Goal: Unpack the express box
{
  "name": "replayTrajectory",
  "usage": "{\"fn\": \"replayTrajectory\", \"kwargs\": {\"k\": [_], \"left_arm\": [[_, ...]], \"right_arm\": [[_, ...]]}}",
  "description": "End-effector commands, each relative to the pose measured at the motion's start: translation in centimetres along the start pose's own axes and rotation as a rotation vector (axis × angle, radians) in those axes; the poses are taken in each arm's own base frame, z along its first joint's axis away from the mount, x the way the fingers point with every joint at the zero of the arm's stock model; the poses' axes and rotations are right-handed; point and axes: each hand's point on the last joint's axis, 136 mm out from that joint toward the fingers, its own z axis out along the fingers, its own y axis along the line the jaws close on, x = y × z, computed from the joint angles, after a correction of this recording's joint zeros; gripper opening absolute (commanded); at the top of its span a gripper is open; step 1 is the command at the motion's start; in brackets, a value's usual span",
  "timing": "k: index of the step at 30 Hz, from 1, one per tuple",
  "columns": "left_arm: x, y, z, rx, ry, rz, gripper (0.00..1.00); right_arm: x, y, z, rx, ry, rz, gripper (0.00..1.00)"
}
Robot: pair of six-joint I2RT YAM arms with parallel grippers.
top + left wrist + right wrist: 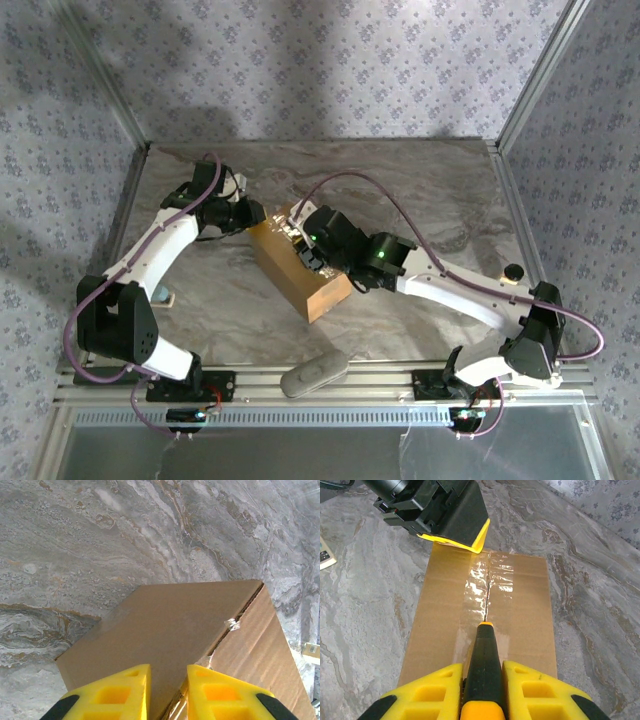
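Honestly, my worry is the blade: pushed too deep along the tape [487, 580], the cutter [482, 655] could score whatever lies inside, and if the express box [520, 605] skids on the smooth table [420, 200], the tip may wander off the seam toward my left pincer [168, 675]. My right pincer [484, 672] is clenched on the cutter's handle, tip on the seam. My left is nearly closed at the box's far end, touching cardboard; whether it truly pinches, I cannot tell. The box lies slantwise mid-table.
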Motion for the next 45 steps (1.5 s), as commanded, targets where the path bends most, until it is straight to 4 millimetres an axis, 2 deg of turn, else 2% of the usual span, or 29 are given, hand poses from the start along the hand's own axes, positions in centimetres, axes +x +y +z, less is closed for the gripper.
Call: {"fn": "replayTrajectory", "kwargs": {"k": [1,45], "left_arm": [[0.9,7.2,1.6,-0.290,0.002,-0.092,0.22],[0.8,8.3,1.5,-0.344,-0.025,-0.136,0.20]], "right_arm": [[6.1,1.3,-1.3,-0.054,0.221,-0.039,0.00],[9.0,1.3,-5.1,-0.014,0.274,0.017,0.00]]}}
